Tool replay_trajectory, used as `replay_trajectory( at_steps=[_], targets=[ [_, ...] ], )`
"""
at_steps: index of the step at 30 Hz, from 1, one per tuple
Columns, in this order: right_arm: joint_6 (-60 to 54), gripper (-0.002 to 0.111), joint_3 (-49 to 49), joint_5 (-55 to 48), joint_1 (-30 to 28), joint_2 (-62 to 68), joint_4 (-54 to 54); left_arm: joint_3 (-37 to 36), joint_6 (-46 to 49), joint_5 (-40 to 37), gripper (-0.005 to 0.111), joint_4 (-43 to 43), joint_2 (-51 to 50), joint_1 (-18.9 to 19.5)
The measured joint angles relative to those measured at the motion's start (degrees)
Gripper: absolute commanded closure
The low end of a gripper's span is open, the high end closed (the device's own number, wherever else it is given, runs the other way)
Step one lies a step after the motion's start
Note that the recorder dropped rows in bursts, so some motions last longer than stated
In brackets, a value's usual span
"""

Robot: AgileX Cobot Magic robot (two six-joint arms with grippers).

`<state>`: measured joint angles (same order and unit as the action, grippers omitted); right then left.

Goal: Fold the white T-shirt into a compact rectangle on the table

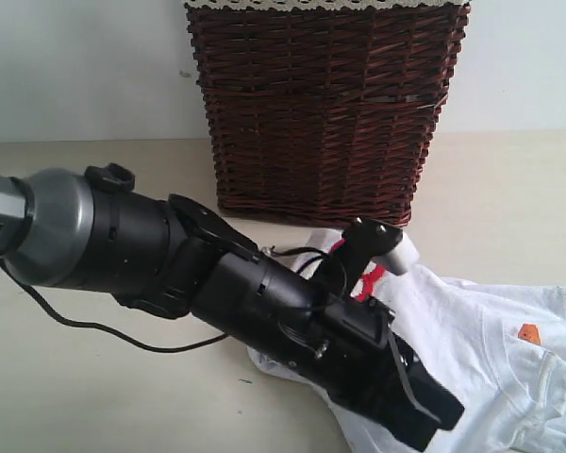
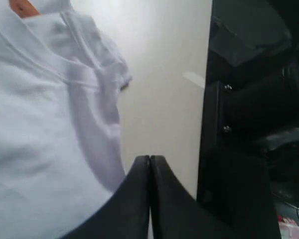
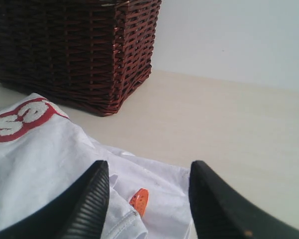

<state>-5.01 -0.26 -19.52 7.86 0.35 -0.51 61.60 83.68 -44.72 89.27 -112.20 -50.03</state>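
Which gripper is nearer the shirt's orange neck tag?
Left. The right gripper hangs open well back from the orange neck tag; the left gripper, shut, sits nearer.

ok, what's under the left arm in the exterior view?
The white T-shirt, crumpled on the table; a bit of its red lettering band shows past the left arm. The arm covers the shirt's left part; that cannot be seen.

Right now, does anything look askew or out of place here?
Yes: the white T-shirt lies rumpled, not spread flat, its red lettering band bunched up close to the wicker basket. The left gripper is shut with no cloth visible between its fingers; the right gripper is open well away from the orange neck tag.
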Motion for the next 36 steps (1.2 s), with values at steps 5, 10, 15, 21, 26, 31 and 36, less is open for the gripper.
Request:
replay_trajectory(
  at_steps=[5,10,15,21,26,31,36],
  targets=[
    [0.00,0.060,0.00,0.00,0.00,0.00,0.00,0.11,-1.24,2.21,0.107,1.48,-0.59,-0.47],
    [0.00,0.060,0.00,0.00,0.00,0.00,0.00,3.42,0.43,4.63,0.107,2.58,-0.23,4.48],
    [0.00,0.060,0.00,0.00,0.00,0.00,0.00,4.33,8.55,6.61,0.107,-1.86,-0.23,6.54],
    [0.00,0.060,0.00,0.00,0.00,0.00,0.00,4.33,10.97,6.61,0.107,-9.79,-0.95,6.04],
    [0.00,0.060,0.00,0.00,0.00,0.00,0.00,5.69,12.90,8.84,0.107,-12.33,-3.05,5.44],
    [0.00,0.060,0.00,0.00,0.00,0.00,0.00,9.40,13.32,11.84,0.107,-16.49,-5.64,5.44],
    [0.00,0.060,0.00,0.00,0.00,0.00,0.00,11.53,10.44,12.11,0.107,-26.46,-7.24,5.44]
  ],
)
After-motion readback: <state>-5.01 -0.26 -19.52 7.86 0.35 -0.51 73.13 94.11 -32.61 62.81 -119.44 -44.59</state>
